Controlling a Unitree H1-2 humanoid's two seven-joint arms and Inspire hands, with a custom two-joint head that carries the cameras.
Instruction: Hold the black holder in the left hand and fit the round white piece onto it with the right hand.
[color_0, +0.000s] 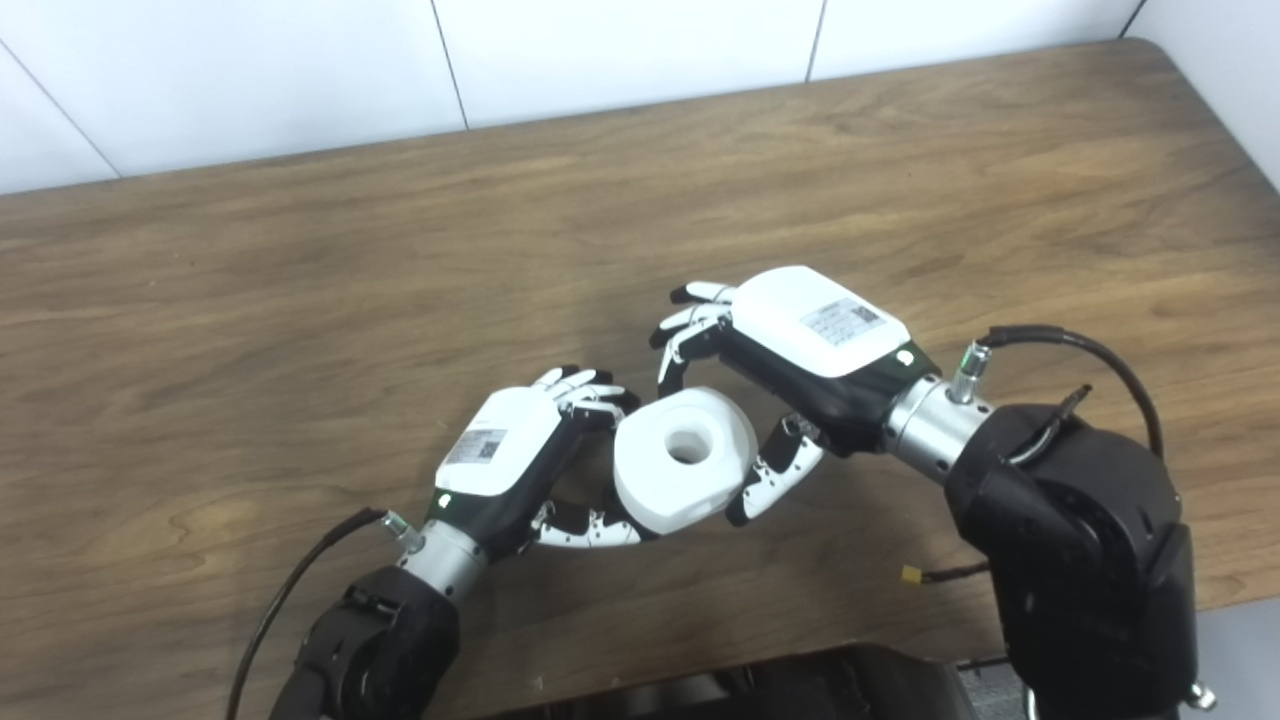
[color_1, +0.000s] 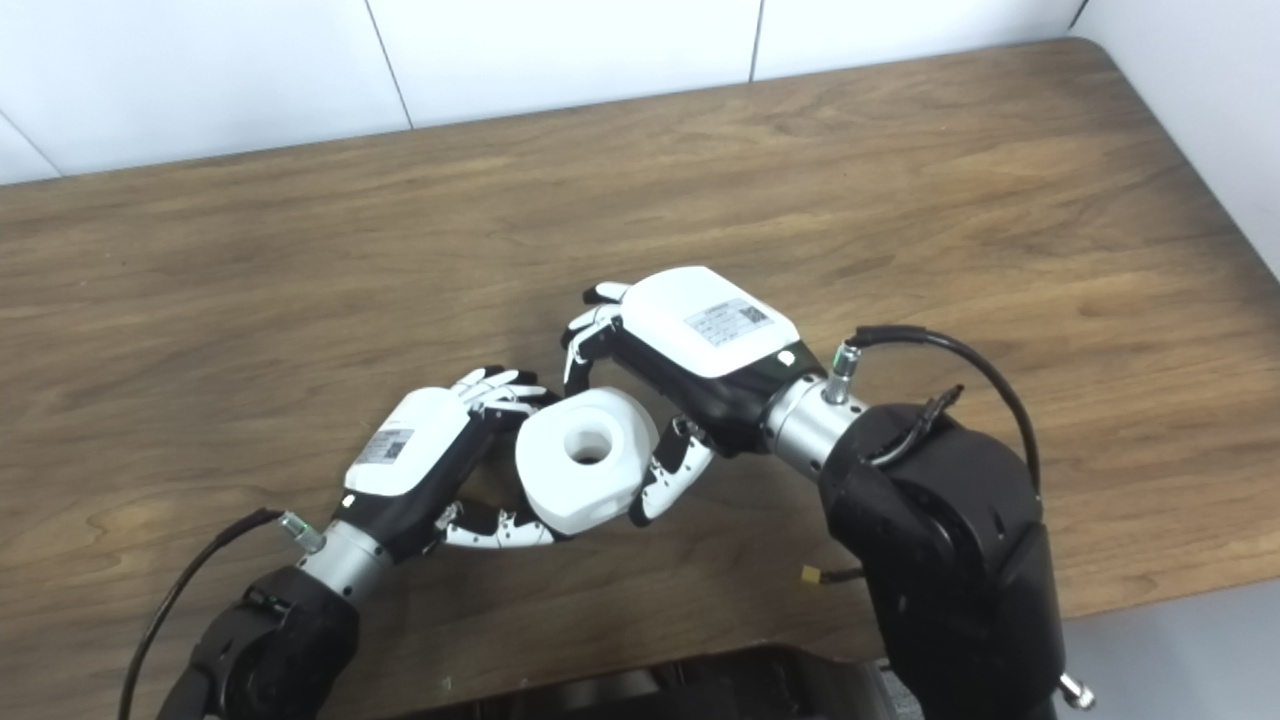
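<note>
Both hands pinch round white piece (color_0: 684, 458) near bench (color_0: 300, 300) front edge: left hand (color_0: 520, 465), right hand (color_0: 790, 370); holder hidden.

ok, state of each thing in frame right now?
round white piece: held up off the table between both hands, centre hole facing the camera.
left hand: fingers around the piece's left side; black holder not visible.
right hand: fingers and thumb around the piece's right side.
table: wooden, bare where visible.
</note>
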